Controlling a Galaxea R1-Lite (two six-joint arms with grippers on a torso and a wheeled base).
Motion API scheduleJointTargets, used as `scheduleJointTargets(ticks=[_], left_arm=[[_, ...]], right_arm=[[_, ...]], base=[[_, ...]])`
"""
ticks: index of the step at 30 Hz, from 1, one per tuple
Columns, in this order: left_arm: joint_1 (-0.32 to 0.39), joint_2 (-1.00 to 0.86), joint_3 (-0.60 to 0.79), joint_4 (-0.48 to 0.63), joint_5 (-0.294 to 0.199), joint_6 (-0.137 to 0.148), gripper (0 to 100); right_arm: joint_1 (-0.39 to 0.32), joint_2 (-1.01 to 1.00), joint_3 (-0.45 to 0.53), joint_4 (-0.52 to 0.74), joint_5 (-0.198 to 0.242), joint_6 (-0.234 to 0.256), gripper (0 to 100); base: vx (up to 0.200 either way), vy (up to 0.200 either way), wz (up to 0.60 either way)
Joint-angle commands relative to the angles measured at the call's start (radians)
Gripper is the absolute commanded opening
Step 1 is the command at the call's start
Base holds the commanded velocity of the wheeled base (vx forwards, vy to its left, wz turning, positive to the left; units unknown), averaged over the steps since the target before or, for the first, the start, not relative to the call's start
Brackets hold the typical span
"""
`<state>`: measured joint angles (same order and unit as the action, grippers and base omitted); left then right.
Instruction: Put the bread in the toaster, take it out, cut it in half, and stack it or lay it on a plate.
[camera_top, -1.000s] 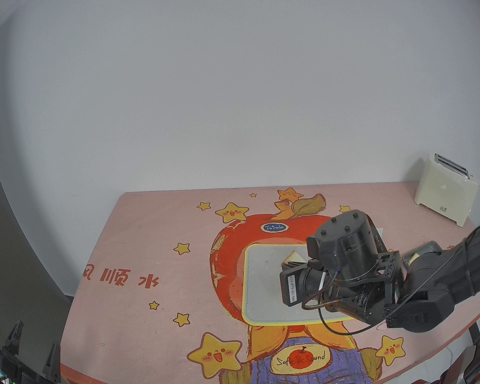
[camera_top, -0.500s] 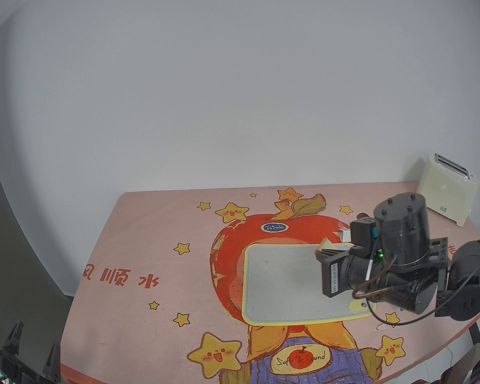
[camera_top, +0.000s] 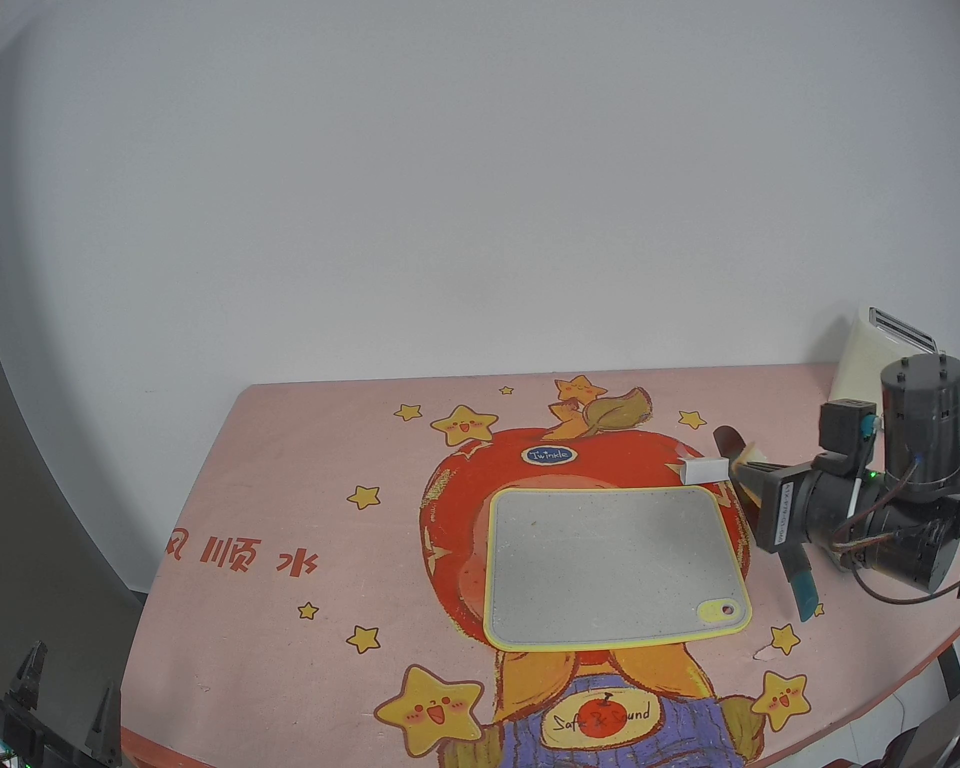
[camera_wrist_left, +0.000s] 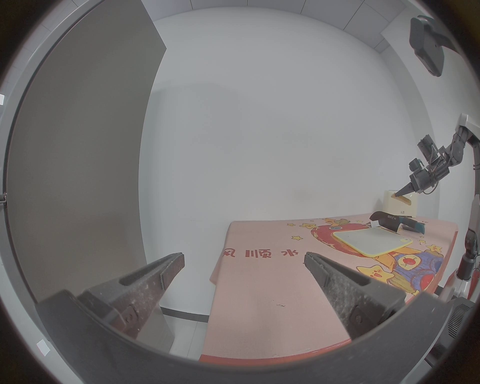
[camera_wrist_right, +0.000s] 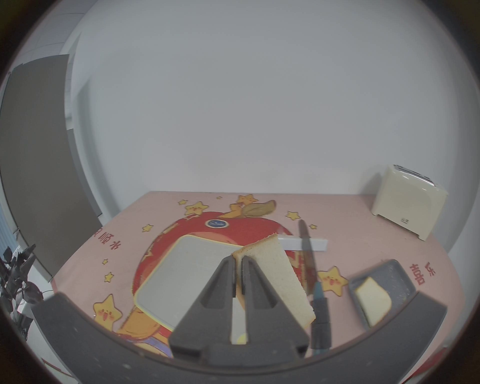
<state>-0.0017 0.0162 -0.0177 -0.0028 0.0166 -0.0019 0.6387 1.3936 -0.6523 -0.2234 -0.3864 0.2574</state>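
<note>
Now: carry the cut piece to the grey tray

The right gripper (camera_wrist_right: 238, 260) is clamped on one edge of a pale cut half of a slice of bread (camera_wrist_right: 274, 280), which juts out past the fingers, clear of the pink cartoon-printed table (camera_top: 300, 480). In the head view it hangs just past the right side of the grey, yellow-rimmed cutting board (camera_top: 610, 560). The cream two-slot toaster (camera_wrist_right: 410, 202) stands apart at the table's far right corner. The left gripper (camera_wrist_left: 245, 260) sits off the table's near left corner, jaws spread wide and holding nothing.

The step in hand looks like the carry to the grey tray, after the cut. To do it well, bring the piece above the tray, over or beside the other piece. Then lower it straight down and let go only once it rests on the tray or on the other piece. Held by one edge, the soft piece may sag or swing, so slow moves help. Pass above the dark-bladed, teal-handled knife (camera_wrist_right: 312, 270) and stop at the grey tray (camera_wrist_right: 400, 275) holding a second piece of bread (camera_wrist_right: 372, 300).
</note>
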Motion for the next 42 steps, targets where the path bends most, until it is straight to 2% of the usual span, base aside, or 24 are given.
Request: scheduleJointTargets(ticks=[1, 5, 14, 18, 23, 28, 35, 42], left_arm=[[0.000, -0.010, 0.018, 0.000, 0.000, 0.000, 100], [0.000, -0.010, 0.018, 0.000, 0.000, -0.003, 100], [0.000, -0.010, 0.018, 0.000, 0.003, -0.003, 100], [0.000, -0.010, 0.018, 0.000, 0.002, 0.000, 100], [0.002, -0.010, 0.018, 0.000, 0.002, -0.001, 100], [0.000, -0.010, 0.018, 0.000, 0.002, -0.001, 100], [0.000, -0.010, 0.018, 0.000, 0.002, 0.000, 100], [0.000, -0.010, 0.018, 0.000, 0.002, 0.000, 100]], right_arm=[[-0.063, -0.047, 0.068, -0.004, 0.000, -0.001, 0], [-0.073, -0.044, 0.068, -0.002, -0.011, -0.004, 0], [-0.044, -0.039, 0.114, -0.001, -0.020, -0.010, 0], [-0.017, -0.047, 0.109, -0.001, -0.026, -0.012, 0], [0.009, -0.050, 0.112, -0.002, -0.054, -0.010, 0], [0.021, -0.048, 0.112, -0.002, -0.085, -0.010, 0], [0.021, -0.050, 0.115, -0.001, -0.091, -0.010, 0], [0.021, -0.044, 0.131, -0.001, -0.092, -0.010, 0]], base=[[0.000, 0.000, 0.00], [0.000, 0.000, 0.00], [0.000, 0.000, 0.00], [0.000, -0.200, 0.00], [0.000, -0.200, 0.00], [0.000, 0.000, 0.00], [0.000, 0.000, 0.00], [0.000, -0.200, 0.00]])
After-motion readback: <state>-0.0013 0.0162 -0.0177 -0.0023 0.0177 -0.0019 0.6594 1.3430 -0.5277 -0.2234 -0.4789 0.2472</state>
